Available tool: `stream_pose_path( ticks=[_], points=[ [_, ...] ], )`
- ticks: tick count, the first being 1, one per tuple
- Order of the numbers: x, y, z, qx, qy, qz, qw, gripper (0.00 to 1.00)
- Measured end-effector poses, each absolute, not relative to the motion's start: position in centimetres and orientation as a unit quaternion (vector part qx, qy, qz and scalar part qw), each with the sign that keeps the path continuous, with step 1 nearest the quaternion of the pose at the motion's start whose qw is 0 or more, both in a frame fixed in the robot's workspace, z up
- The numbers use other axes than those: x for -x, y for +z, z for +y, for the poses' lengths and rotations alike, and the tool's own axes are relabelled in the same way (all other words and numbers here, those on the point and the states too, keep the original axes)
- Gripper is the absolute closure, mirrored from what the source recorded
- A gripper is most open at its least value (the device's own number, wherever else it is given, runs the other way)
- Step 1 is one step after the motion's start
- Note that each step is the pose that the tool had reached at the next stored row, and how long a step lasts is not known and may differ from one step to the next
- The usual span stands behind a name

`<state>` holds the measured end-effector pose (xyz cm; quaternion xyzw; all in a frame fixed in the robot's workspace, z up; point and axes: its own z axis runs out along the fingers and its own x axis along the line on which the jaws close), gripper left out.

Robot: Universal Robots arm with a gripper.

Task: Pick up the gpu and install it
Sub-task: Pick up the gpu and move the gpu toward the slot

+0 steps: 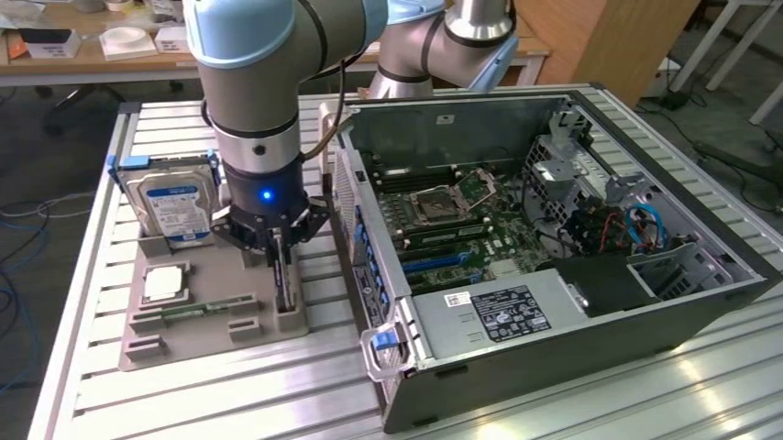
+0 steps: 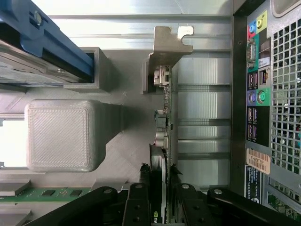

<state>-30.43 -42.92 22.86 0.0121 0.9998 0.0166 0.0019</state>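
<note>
Tool (image 2: 160, 173) pinches the upright gpu (image 2: 162, 122) on both faces, beside the computer case (image 2: 282, 94) whose barcode sticker (image 2: 257, 161) is unreadable.

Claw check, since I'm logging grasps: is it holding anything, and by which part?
The gpu, gripped by the claw across its upper long edge, partway along from the metal bracket.

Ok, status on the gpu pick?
Hand closed on gpu. It stands upright in grey holder, not lifted. Open case close beside.
</note>
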Motion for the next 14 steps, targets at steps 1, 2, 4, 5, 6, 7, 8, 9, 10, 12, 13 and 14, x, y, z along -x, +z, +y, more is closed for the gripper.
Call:
stream_pose_path(
  ticks=[1,2,4,5,6,7,8,9,10,12,13,14],
  points=[
    [30.4,22.9,-42.9,-0.012,0.017,1.0,0.002,0.74],
    [30.4,22.9,-42.9,-0.012,0.017,1.0,0.002,0.74],
    [30.4,22.9,-42.9,-0.012,0.017,1.0,0.002,0.74],
    [30.4,22.9,-42.9,-0.012,0.017,1.0,0.002,0.74],
    [30.4,22.9,-42.9,-0.012,0.017,1.0,0.002,0.74],
    [30.4,22.9,-42.9,-0.012,0.017,1.0,0.002,0.74],
    [30.4,22.9,-42.9,-0.012,0.017,1.0,0.002,0.74],
    [30.4,22.9,-42.9,-0.012,0.017,1.0,0.002,0.74],
    [30.4,23.0,-42.9,-0.012,0.017,1.0,0.002,0.74],
    [30.4,23.6,-42.9,-0.012,0.017,1.0,0.002,0.74],
    [30.4,23.9,-42.9,-0.012,0.017,1.0,0.002,0.74],
    [30.4,24.2,-42.9,-0.012,0.017,1.0,0.002,0.74]
  ],
)
